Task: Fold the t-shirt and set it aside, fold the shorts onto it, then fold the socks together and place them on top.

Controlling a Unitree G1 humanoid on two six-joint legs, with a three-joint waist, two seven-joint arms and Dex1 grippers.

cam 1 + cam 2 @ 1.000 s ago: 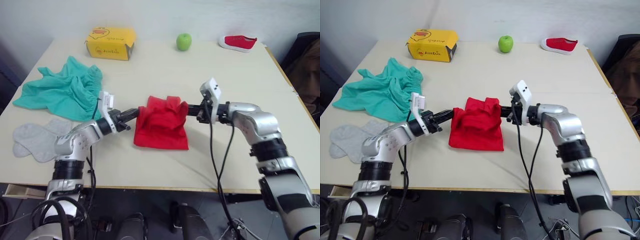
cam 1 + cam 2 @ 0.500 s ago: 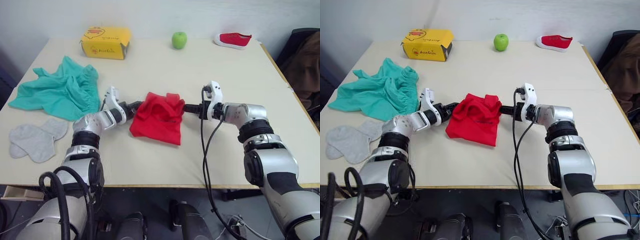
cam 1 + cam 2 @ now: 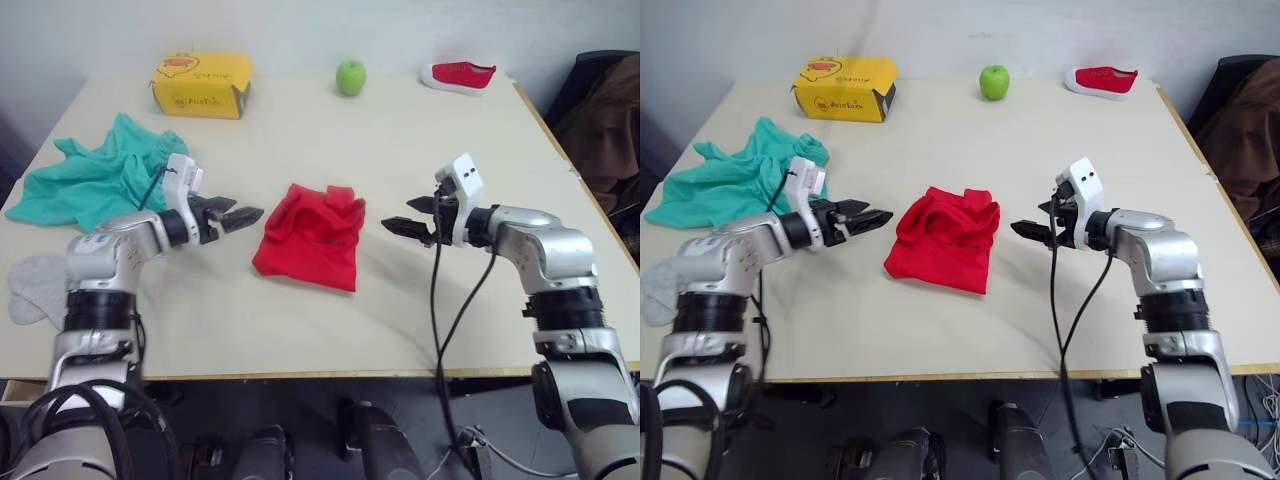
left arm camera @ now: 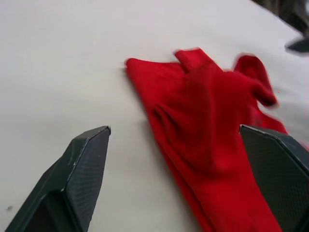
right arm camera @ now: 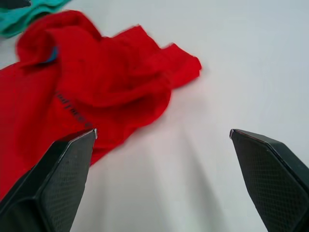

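The red t-shirt (image 3: 310, 236) lies loosely folded and rumpled in the middle of the table, with its blue neck band and dark print seen in the right wrist view (image 5: 87, 82). My left gripper (image 3: 240, 215) is open just left of it, fingers spread and holding nothing. My right gripper (image 3: 402, 222) is open a short way to the shirt's right, also holding nothing. Neither touches the shirt. The teal shorts (image 3: 85, 180) lie crumpled at the table's left. The grey socks (image 3: 32, 285) lie at the near left edge, partly hidden behind my left arm.
At the back of the table (image 3: 420, 300) stand a yellow box (image 3: 200, 83), a green apple (image 3: 350, 77) and a small red shoe (image 3: 458, 73). A dark chair with a jacket (image 3: 610, 110) stands off the right edge. Bare tabletop lies in front of and right of the shirt.
Both grippers have opened, let go of the t-shirt's sides and drawn back outward. The shirt has settled on the table. The camera view has also shifted.
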